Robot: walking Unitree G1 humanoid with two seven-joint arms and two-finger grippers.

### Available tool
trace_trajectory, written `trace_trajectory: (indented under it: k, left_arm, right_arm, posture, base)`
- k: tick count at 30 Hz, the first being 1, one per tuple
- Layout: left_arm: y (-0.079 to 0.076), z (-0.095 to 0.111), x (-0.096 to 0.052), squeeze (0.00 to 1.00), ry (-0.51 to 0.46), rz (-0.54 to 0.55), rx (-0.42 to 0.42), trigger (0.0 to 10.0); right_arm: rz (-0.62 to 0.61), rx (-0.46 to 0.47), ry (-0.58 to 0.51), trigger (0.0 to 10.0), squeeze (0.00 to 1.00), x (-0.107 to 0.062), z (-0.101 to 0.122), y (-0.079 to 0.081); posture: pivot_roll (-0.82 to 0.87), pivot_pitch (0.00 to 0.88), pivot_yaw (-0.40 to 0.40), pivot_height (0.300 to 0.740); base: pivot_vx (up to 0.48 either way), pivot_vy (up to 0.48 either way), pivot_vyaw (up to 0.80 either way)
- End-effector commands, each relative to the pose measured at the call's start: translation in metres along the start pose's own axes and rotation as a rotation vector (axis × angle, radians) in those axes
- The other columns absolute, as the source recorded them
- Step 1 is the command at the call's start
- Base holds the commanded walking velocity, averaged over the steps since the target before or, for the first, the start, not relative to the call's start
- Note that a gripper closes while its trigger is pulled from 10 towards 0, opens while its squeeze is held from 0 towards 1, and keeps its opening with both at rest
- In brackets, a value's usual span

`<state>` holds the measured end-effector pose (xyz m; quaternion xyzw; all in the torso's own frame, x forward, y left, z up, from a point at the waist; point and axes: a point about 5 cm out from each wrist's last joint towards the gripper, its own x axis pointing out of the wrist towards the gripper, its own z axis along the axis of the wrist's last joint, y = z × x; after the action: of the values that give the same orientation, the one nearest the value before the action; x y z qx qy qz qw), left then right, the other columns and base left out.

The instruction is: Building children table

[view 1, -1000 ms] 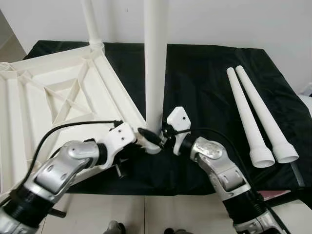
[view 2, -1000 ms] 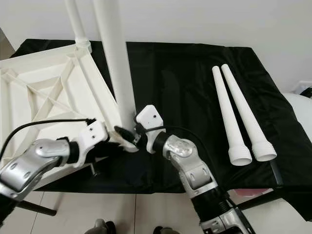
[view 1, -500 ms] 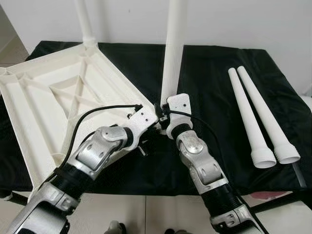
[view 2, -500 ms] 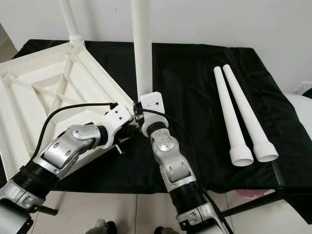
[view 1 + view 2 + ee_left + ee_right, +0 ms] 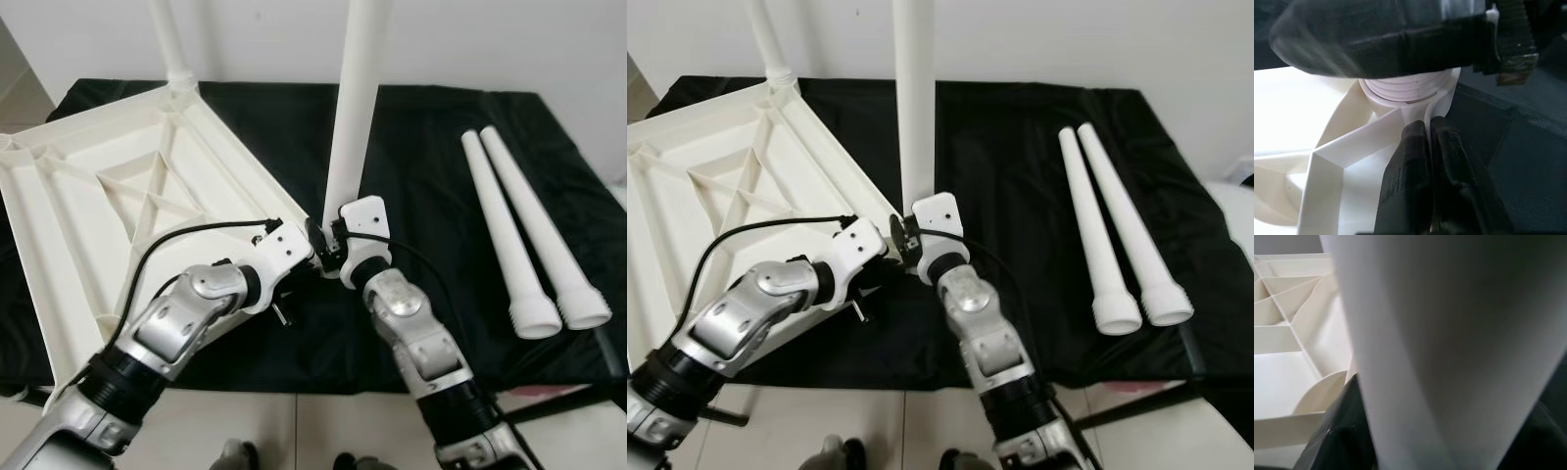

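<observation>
White tabletop [image 5: 118, 186] corner, left gripper; white table leg, right gripper.

A plain indoor room, a home or a test space; which one cannot be told. A bare white wall [image 5: 490, 39] stands behind a low stand draped in black cloth [image 5: 431, 147], and pale floor tiles [image 5: 294, 431] show along its near edge. On the cloth lies an upturned white plastic tabletop [image 5: 88, 196] with ribbed underside, and two loose white legs [image 5: 519, 235] rest near the right edge: furniture being put together
</observation>
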<state>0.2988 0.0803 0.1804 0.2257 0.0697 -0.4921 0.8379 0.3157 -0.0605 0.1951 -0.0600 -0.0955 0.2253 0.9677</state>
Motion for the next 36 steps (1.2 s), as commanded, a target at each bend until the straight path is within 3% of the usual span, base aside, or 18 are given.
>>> trace_trajectory:
  k: [1,3,6,9,17,18,21,22,27,30,34,36]
  left_arm:
    - [-0.018,0.017,-0.009,0.0,-0.075,-0.215,0.083,0.0]
    - [-0.026,0.013,-0.02,0.0,-0.062,-0.277,0.118,0.0]
    - [-0.029,0.011,-0.025,0.0,-0.053,-0.298,0.135,0.0]
    - [-0.033,0.002,-0.04,0.0,-0.02,-0.35,0.161,0.0]
    - [-0.041,-0.002,-0.05,0.0,-0.015,-0.394,0.158,0.0]
    - [-0.042,-0.005,-0.052,0.0,-0.007,-0.401,0.159,0.0]
    - [-0.042,-0.006,-0.053,0.0,-0.005,-0.396,0.161,0.0]
    - [-0.042,-0.004,-0.052,0.0,-0.015,-0.387,0.156,0.0]
    - [-0.036,-0.002,-0.046,0.0,-0.036,-0.346,0.145,0.0]
    - [-0.032,0.002,-0.038,0.0,-0.069,-0.309,0.111,0.0]
    - [-0.026,0.008,-0.017,0.0,-0.096,-0.234,0.068,0.0]
    - [-0.026,0.008,-0.017,0.0,-0.096,-0.234,0.068,0.0]
  right_arm:
    - [0.079,-0.003,-0.008,10.0,0.0,-0.005,0.004,-0.004]
    - [0.192,-0.05,-0.03,10.0,0.0,-0.01,0.011,-0.008]
    - [0.235,-0.072,-0.027,10.0,0.0,-0.012,0.012,-0.01]
    - [0.375,-0.125,-0.011,10.0,0.0,-0.021,0.012,-0.014]
    - [0.543,-0.129,0.018,10.0,0.0,-0.03,0.01,-0.008]
    - [0.589,-0.114,0.027,2.9,0.0,-0.033,0.008,-0.006]
    - [0.595,-0.112,0.03,2.9,0.0,-0.034,0.007,-0.007]
    - [0.607,-0.107,0.029,0.0,0.0,-0.036,0.008,-0.007]
    - [0.585,-0.099,0.056,0.0,0.0,-0.035,0.003,-0.011]
    - [0.485,-0.122,0.109,0.0,0.0,-0.031,-0.009,-0.016]
    - [0.189,-0.145,0.232,0.0,0.0,-0.024,-0.038,-0.022]
    - [0.189,-0.145,0.232,0.0,0.0,-0.024,-0.038,-0.022]
  posture:
    - [0.07,0.185,0.031,0.74]
    - [0.07,0.173,0.025,0.74]
    - [0.07,0.171,0.023,0.74]
    - [0.06,0.148,0.011,0.74]
    - [0.04,0.134,0.008,0.74]
    - [0.03,0.134,-0.002,0.74]
    - [0.02,0.125,0.002,0.74]
    - [0.02,0.131,-0.001,0.74]
    - [0.02,0.128,-0.012,0.74]
    - [0.03,0.127,-0.014,0.74]
    - [0.02,0.137,-0.018,0.74]
    - [0.02,0.137,-0.018,0.74]
  base:
    - [0.0,0.0,0.0]
    - [0.0,0.0,0.0]
    - [0.0,0.0,0.0]
    - [0.0,0.0,0.0]
    - [0.0,0.0,0.0]
    - [0.0,0.0,0.0]
    - [0.0,0.0,0.0]
    - [0.0,0.0,0.0]
    - [0.0,0.0,0.0]
    - [0.0,0.0,0.0]
    - [0.0,0.0,0.0]
    - [0.0,0.0,0.0]
